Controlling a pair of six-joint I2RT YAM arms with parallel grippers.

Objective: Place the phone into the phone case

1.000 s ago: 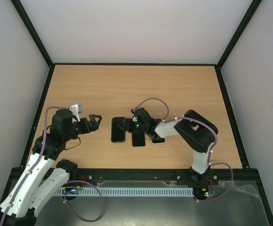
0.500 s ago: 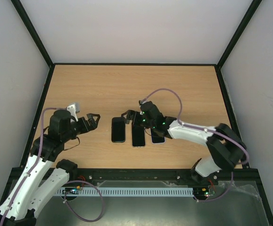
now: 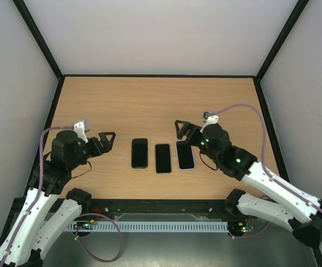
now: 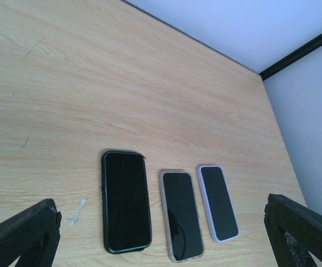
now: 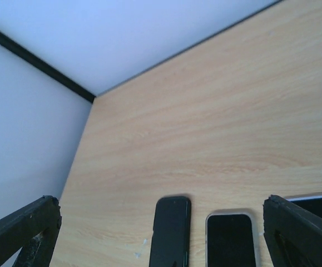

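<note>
Three phones lie side by side, screens up, on the wooden table. The left one (image 3: 139,153) is in a black case, the middle one (image 3: 162,158) in a clear tan case, the right one (image 3: 186,155) in a pale lilac case. My left gripper (image 3: 108,139) is open and empty, left of the black phone. My right gripper (image 3: 183,128) is open and empty, just behind the lilac phone. The left wrist view shows the black (image 4: 125,201), tan (image 4: 182,214) and lilac (image 4: 218,202) phones. The right wrist view shows the black (image 5: 171,231) and tan (image 5: 231,239) phones; the lilac one (image 5: 316,201) is mostly hidden.
The table (image 3: 161,105) is boxed in by a black frame and white walls at the back and sides. A small white smear (image 4: 74,214) marks the wood left of the black phone.
My right gripper has lifted off the phones and drawn back to the right, uncovering all three. My left gripper has barely moved.
</note>
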